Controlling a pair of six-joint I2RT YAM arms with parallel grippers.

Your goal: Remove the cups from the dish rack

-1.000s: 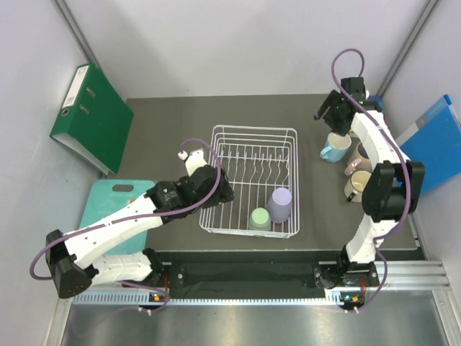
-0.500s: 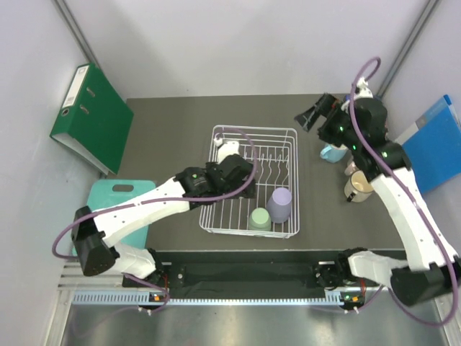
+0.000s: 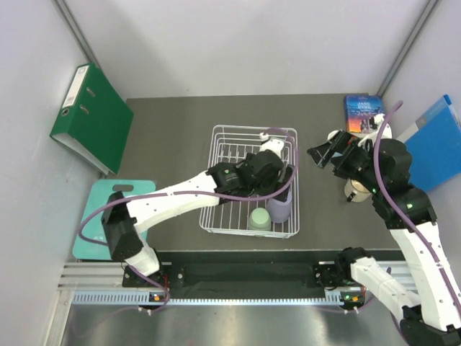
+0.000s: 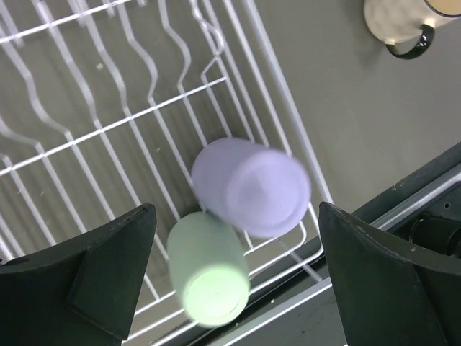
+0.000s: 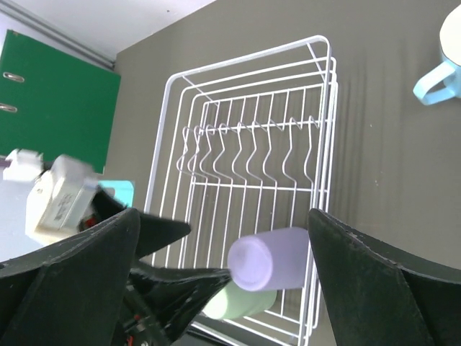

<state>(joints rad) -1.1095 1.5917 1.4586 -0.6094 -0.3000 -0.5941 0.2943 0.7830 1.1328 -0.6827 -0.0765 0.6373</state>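
We see lavender cup (image 4: 252, 186), sage cup (image 4: 207, 268) upside down, axes vertical, in dish rack's (image 3: 252, 127) near-right corner. Left fingers (image 4: 108, 274) wide, empty, now moved above them. Right fingers (image 5: 79, 274) wide, empty, now nearer rack.

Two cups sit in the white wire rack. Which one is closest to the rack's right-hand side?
The lavender cup: it sits next to the right wall of the rack, while the green cup stands beside it, further in.

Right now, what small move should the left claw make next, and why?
Probably drop straight down and close on the lavender cup. The left claw hangs open right above it, and that cup and the green cup beside it are the only ones in the dish rack.
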